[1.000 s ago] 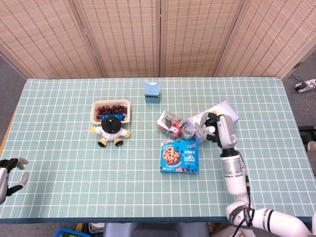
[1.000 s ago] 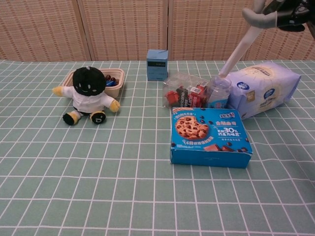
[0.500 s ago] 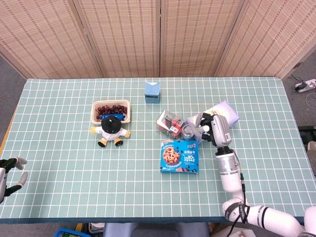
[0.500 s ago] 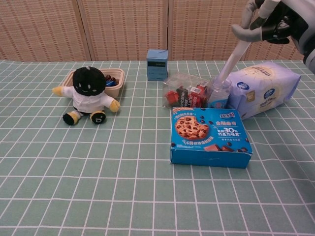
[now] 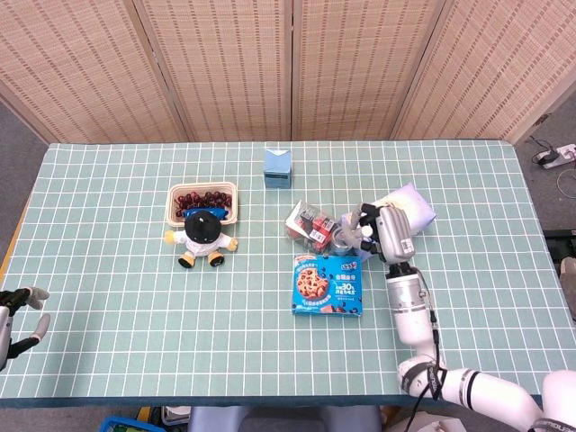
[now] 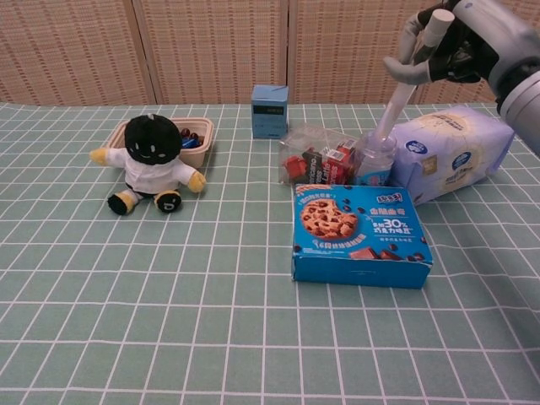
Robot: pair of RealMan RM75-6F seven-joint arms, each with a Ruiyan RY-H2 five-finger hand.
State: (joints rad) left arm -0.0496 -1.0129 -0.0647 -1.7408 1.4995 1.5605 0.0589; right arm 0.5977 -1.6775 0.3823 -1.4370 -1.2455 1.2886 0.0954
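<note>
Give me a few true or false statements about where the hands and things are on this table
1. The right hand holds a white stick whose lower end is at the jar. True.
2. The plush toy lies on the cookie box. False: it sits apart, in front of the tray of fruit.
3. The left hand grips the small blue carton. False: it holds nothing, at the table's near left edge.
4. The wipes pack is right of the jar in the chest view. True.
</note>
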